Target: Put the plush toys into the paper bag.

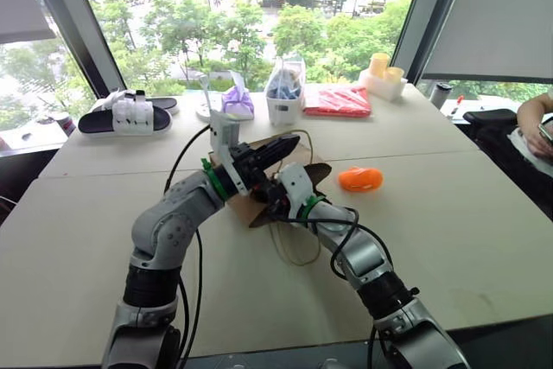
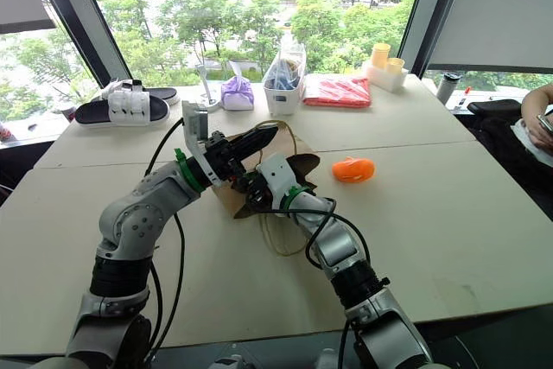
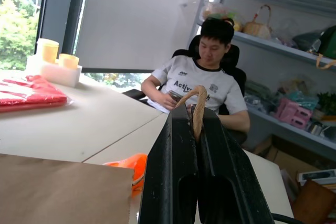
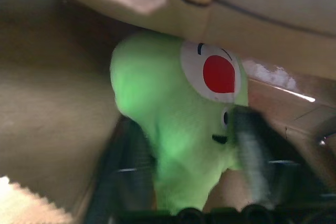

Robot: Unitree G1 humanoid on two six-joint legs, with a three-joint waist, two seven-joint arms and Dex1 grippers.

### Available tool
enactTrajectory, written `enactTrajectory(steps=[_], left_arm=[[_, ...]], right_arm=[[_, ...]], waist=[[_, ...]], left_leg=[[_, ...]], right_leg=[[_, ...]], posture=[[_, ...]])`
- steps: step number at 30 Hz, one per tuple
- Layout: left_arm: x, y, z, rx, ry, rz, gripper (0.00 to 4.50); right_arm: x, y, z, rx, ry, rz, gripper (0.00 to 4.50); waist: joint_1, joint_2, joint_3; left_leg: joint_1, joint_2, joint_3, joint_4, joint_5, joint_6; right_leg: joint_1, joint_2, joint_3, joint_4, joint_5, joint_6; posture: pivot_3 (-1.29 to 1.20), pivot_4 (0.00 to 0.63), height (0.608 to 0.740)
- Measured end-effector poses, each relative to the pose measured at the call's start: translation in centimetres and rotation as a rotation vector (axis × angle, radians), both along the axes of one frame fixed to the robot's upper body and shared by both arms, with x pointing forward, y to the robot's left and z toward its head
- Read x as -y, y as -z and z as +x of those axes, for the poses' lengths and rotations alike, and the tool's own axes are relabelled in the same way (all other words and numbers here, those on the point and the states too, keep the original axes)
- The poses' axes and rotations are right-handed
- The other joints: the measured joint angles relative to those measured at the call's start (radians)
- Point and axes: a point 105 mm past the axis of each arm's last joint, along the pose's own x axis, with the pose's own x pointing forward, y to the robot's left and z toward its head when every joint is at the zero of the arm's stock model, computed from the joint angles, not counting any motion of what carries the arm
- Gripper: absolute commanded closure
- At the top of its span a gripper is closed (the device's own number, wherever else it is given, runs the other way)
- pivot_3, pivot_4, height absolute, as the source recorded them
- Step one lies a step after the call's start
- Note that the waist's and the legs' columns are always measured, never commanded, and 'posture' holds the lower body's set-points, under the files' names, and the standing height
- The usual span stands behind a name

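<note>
the left gripper (image 1: 278, 149) is clenched on a thin beige loop handle (image 3: 198, 109) of the paper bag (image 1: 256, 202); in the left wrist view the handle runs up between the two black fingers (image 3: 170, 171), which are pressed together around it, and it arches over their tips. the gripper is raised above the table (image 1: 449, 231) and points forward and to the robot's right, holding that side of the bag up.

the right gripper (image 4: 191, 145) is at the mouth of the bag, just below and beside the left one, with brown paper on all sides in its wrist view. the lime green plush toy (image 4: 173, 119), with its red-and-white spot, sits between the right fingers (image 4: 252, 150). the fingers stand apart on either side of it, and whether they grip the toy or have let go of it cannot be told from the blurred view.

the orange plush toy (image 1: 360, 180) lies on the table just to the robot's right of the bag, outside it, apart from both grippers.

farther back along the window edge of the table are a flat red packet (image 1: 338, 101), a clear plastic bag (image 1: 285, 84) with blue contents in a white holder, a purple tied pouch (image 1: 237, 101), a black and white sandal (image 1: 125, 117), and two yellow cups (image 1: 385, 72) in a white tray. a person (image 3: 202, 85) in a white t-shirt sits at the table's right end.
</note>
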Motion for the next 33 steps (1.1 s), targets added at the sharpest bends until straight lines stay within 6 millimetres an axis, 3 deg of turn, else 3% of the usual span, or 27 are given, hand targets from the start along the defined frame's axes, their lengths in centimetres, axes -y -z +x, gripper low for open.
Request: enactTrajectory(steps=[1, 6, 8, 13, 14, 16, 18, 20, 25, 29, 33], left_arm=[[0.0, 0.0, 0.0, 0.0, -0.003, 0.0, 4.5], [-0.4, 0.1, 0.1, 0.0, -0.02, 0.002, 4.5], [-0.8, 0.2, 0.3, 0.0, -0.034, 0.006, 4.5], [-1.9, 0.3, 0.6, -0.001, -0.061, 0.016, 4.5], [-2.0, 0.5, 0.6, -0.002, -0.061, 0.019, 4.5], [-2.2, 0.7, 0.5, -0.001, -0.063, 0.021, 4.5], [-2.5, 0.8, 0.7, -0.003, -0.074, 0.02, 4.5], [-2.5, 0.8, 0.7, -0.003, -0.075, 0.02, 4.5], [-2.2, 1.0, 0.6, -0.006, -0.068, 0.02, 4.5], [-2.1, 1.0, 0.6, -0.004, -0.074, 0.021, 4.5], [-2.2, 1.1, 0.5, -0.005, -0.09, 0.022, 4.5]], right_arm=[[0.0, 0.0, -0.1, 0.003, -0.006, -0.003, 0.04], [1.6, -0.3, -2.0, 0.028, -0.053, -0.035, 0.04], [2.6, -1.3, -3.0, 0.05, -0.064, -0.034, 0.04], [7.0, -5.2, -4.7, 0.077, -0.009, 0.04, 0.04], [8.8, -6.0, -4.7, 0.062, 0.037, 0.089, 0.04], [12.4, -6.5, -3.9, 0.051, 0.153, 0.11, 0.04], [16.3, -5.5, -2.3, 0.015, 0.298, 0.088, 0.04], [17.9, -3.8, -1.2, -0.03, 0.368, 0.066, 0.04], [18.6, 0.0, 1.8, -0.094, 0.399, -0.029, 0.04], [18.4, 0.6, 4.7, -0.093, 0.414, -0.061, 0.04], [18.7, 1.2, 6.0, -0.105, 0.442, -0.067, 0.04]], waist=[[0.0, 0.0, 0.0], [0.003, 0.0, 0.0], [0.004, 0.0, 0.0], [0.006, 0.0, 0.0], [0.007, 0.0, 0.0], [0.009, 0.0, 0.0], [0.008, 0.0, 0.0], [0.004, 0.0, 0.0], [-0.004, 0.0, 0.0], [-0.002, 0.0, 0.0], [0.004, 0.0, 0.0]], left_leg=[[0.0, 0.0, 0.0, 0.0, 0.0, 0.0], [0.0, 0.0, 0.0, 0.0, 0.0, 0.0], [0.0, 0.0, 0.0, 0.0, 0.0, 0.0], [0.0, 0.0, 0.0, 0.001, -0.001, 0.003], [0.0, 0.0, 0.0, 0.001, -0.003, 0.006], [0.0, 0.0, 0.0, 0.002, -0.004, 0.006], [0.001, 0.0, 0.001, 0.002, -0.004, 0.007], [0.002, 0.0, 0.002, 0.0, -0.004, 0.007], [0.004, 0.001, 0.006, -0.001, -0.004, 0.007], [0.004, 0.001, 0.006, 0.0, -0.003, 0.005], [0.003, 0.001, 0.006, -0.001, -0.001, 0.002]], right_leg=[[0.0, 0.0, 0.0, 0.0, 0.0, 0.0], [0.0, 0.0, 0.0, 0.0, 0.0, 0.0], [0.0, 0.0, 0.0, 0.0, 0.0, 0.0], [0.0, 0.0, 0.0, 0.0, 0.0, 0.0], [0.001, 0.0, 0.0, 0.0, 0.0, 0.0], [0.001, 0.0, 0.0, 0.0, 0.0, 0.0], [0.003, 0.0, 0.0, -0.001, 0.0, 0.0], [0.003, 0.0, 0.0, 0.0, 0.0, 0.0], [0.002, 0.0, 0.002, 0.0, 0.0, 0.0], [0.002, 0.0, 0.003, 0.0, 0.0, 0.0], [0.002, 0.0, 0.003, -0.002, 0.0, 0.0]], posture=[[0.0, 0.15, 0.74], [0.0, 0.15, 0.74], [0.0, 0.15, 0.74], [0.0, 0.15, 0.74], [0.0, 0.15, 0.74], [0.0, 0.15, 0.74], [0.0, 0.15, 0.74], [0.0, 0.15, 0.74], [0.0, 0.15, 0.74], [0.0, 0.15, 0.74], [0.0, 0.15, 0.74]])
